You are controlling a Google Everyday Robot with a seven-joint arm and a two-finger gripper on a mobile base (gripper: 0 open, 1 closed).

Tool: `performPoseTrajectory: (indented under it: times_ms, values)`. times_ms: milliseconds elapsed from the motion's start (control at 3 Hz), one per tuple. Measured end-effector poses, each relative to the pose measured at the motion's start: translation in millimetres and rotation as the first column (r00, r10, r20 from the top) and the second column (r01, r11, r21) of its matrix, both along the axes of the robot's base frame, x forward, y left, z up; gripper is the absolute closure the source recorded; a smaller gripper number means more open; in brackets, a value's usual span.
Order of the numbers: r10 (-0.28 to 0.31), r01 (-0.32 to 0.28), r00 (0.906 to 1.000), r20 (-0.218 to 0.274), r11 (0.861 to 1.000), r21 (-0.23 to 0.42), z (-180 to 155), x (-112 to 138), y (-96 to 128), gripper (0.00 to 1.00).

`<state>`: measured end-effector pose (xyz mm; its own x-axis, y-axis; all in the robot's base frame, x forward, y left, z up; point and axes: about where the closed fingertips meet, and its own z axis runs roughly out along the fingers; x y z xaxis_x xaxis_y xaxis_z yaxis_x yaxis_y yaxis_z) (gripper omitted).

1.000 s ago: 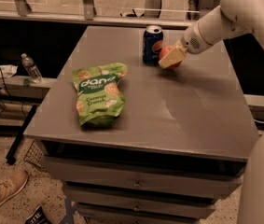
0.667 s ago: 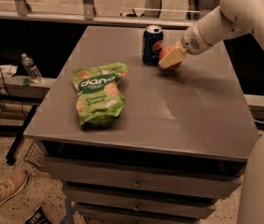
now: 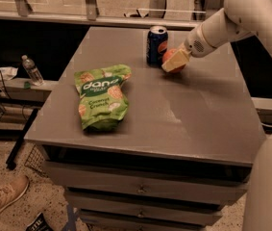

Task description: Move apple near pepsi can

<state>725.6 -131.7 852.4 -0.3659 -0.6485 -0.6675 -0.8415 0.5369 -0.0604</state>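
Note:
The dark blue pepsi can (image 3: 156,45) stands upright at the far middle of the grey table (image 3: 193,109). The red-orange apple (image 3: 170,57) sits right next to it on its right, partly hidden by the gripper. My gripper (image 3: 174,61) comes in from the right on the white arm (image 3: 231,18), and its cream fingers (image 3: 175,60) are open beside the apple, low at the table surface.
A green snack bag (image 3: 101,96) lies on the left half of the table. A water bottle (image 3: 31,70) stands on a low shelf to the left. Drawers run under the table front. A person's shoe (image 3: 3,201) is at the lower left.

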Motion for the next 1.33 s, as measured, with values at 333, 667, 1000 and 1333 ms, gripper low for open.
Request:
performPoseTrajectory:
  times_ms: [333, 667, 1000, 1333]
  values:
    - [0.003, -0.003, 1.0, -0.004, 1.0, 0.0, -2.5, 0.3, 2.2, 0.13]
    - [0.007, -0.007, 0.9999, -0.008, 1.0, 0.001, -5.0, 0.6, 4.4, 0.0]
    - [0.007, -0.007, 0.9999, -0.008, 1.0, 0.001, -5.4, 0.6, 4.7, 0.0]
    - [-0.032, 0.031, 0.9985, 0.044, 0.999, 0.028, 16.8, -8.0, -17.3, 0.0]
